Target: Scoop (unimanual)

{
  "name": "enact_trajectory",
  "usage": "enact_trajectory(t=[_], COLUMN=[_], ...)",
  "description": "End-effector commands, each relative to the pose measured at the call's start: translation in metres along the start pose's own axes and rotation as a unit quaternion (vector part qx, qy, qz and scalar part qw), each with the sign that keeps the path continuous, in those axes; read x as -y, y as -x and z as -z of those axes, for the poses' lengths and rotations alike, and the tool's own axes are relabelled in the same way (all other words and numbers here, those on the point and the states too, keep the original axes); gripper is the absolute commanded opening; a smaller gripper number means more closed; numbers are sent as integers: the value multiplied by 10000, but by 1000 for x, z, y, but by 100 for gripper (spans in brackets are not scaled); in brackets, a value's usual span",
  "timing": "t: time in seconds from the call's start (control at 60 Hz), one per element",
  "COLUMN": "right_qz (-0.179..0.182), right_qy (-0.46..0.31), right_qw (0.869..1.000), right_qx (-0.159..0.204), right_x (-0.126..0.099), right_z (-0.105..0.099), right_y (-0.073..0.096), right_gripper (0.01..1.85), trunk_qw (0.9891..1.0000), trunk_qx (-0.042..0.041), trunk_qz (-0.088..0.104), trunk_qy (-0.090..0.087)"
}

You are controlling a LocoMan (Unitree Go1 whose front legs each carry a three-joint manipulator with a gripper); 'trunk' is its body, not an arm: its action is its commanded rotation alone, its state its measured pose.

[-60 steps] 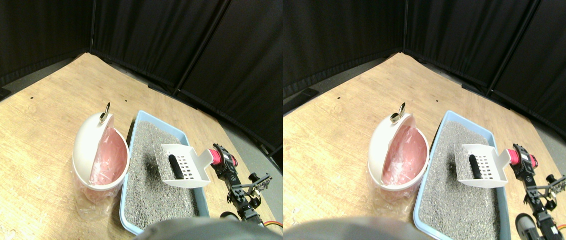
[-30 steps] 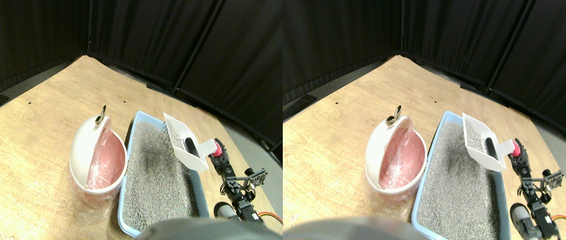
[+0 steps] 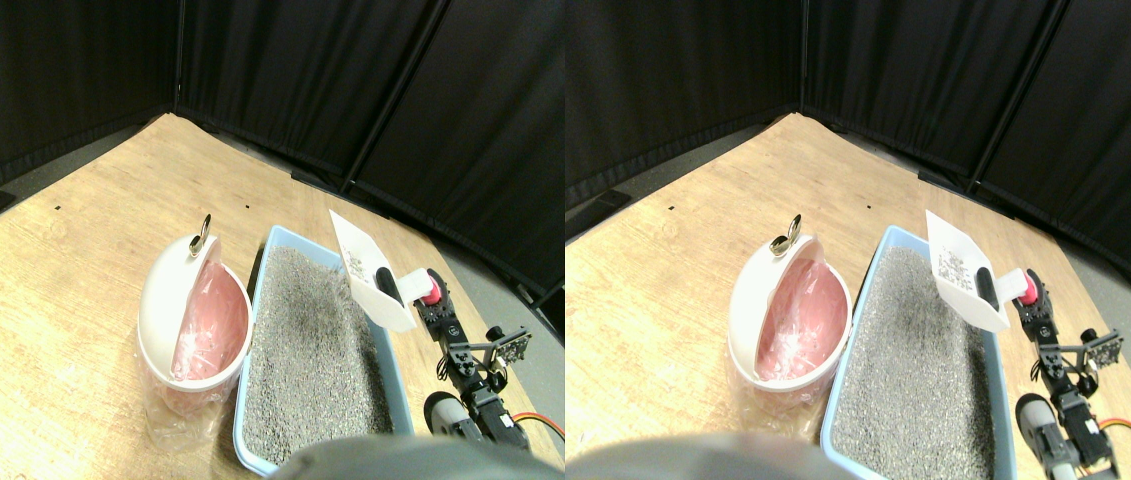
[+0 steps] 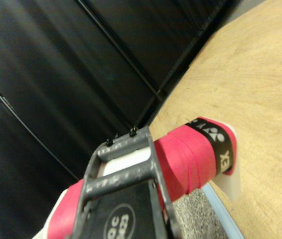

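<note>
A white slotted litter scoop [image 3: 365, 268] hangs in the air over the far right corner of the light blue litter tray [image 3: 255, 300], tipped up steeply so its perforated floor faces the camera. A dark, elongated lump [image 3: 389, 288] lies low in the scoop near the handle end, and a few grains cling to the slotted floor. The scoop's handle, wrapped in red grip tape [image 4: 186, 159] with a black band near the free end, runs down toward 4 o'clock into the right gripper [image 3: 432, 300]. In the wrist view the red handle lies right beside the dark jaw frame [image 4: 126, 172], and the scoop hangs in the air by it, so the claw is closed, pinching the handle.

The tray is filled with grey litter [image 3: 310, 340] and sits on a pale wooden floor [image 3: 45, 270]. Just beside the tray, at 9 o'clock from it, stands a white bin [image 3: 165, 310] lined with a pink bag [image 3: 210, 325]; its swing lid is tilted open, with a metal ring [image 3: 199, 238] at its far edge. Black curtains [image 3: 325, 80] close off the back of the space.
</note>
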Motion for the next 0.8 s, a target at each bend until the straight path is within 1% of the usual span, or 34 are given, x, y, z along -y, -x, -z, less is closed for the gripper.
enact_trajectory(t=[0.017,0.267,0.333,0.35,0.383,0.433,0.45,0.483,0.517,0.567,0.583,0.6,0.617,0.667,0.683,0.733,0.767,0.8], right_qz=[-215,-193,-228,-229,-354,-398,-398,-402,-578,-628,-862,-862,-963,-998,-1093,-1155,-1259,-1329], right_qy=[-218,-202,-158,-129,20,172,172,224,531,658,865,865,924,1045,1164,1300,1419,1518], right_qw=[9994,9994,9995,9995,9993,9990,9990,9989,9969,9958,9925,9925,9910,9894,9870,9846,9816,9792], right_qx=[188,197,174,175,119,107,107,106,81,78,-26,-26,-100,-125,-167,-180,-203,-211], right_x=[-12,-12,-12,-12,-14,-16,-16,-16,-19,-21,-24,-24,-26,-29,-33,-37,-41,-45], right_z=[-3,1,1,1,0,-2,-2,-3,-5,-6,-8,-8,-10,-10,-12,-13,-14,-14], right_y=[-2,-4,-4,-4,-4,-2,-2,-3,-2,-3,-5,-5,-5,-7,-8,-9,-11,-11], right_gripper=[6,6,6,6,6,6,6,6,6,6,6,6,6,6,6,6,6,6], trunk_qw=[9999,10000,10000,9999,9999,9999,9999,9998,9997,9996,9996,9995,9994,9992,9991,9989,9987,9984], trunk_qx=[86,57,57,49,49,49,40,36,33,35,41,44,52,56,55,54,52,53], trunk_qz=[-36,-65,-65,-89,-89,-89,-133,-157,-180,-212,-228,-243,-263,-306,-327,-373,-395,-443], trunk_qy=[50,51,51,64,64,64,89,115,128,163,177,197,218,249,267,293,308,344])
